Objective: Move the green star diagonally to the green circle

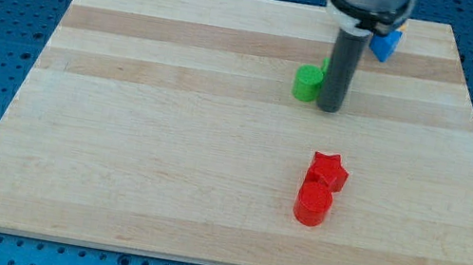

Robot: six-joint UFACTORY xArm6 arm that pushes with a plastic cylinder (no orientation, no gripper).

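A green circle block (306,84) stands on the wooden board (168,140) in the upper middle. My tip (330,109) rests on the board just to the view's right of it, touching or nearly touching. A small sliver of another green block (326,66) shows just above the circle, against the rod's left side; the rod hides most of it, so its shape cannot be made out.
A blue block (385,47) lies near the board's top edge, partly behind the arm. A red star (328,171) and a red circle block (312,205) sit together, touching, in the lower right middle.
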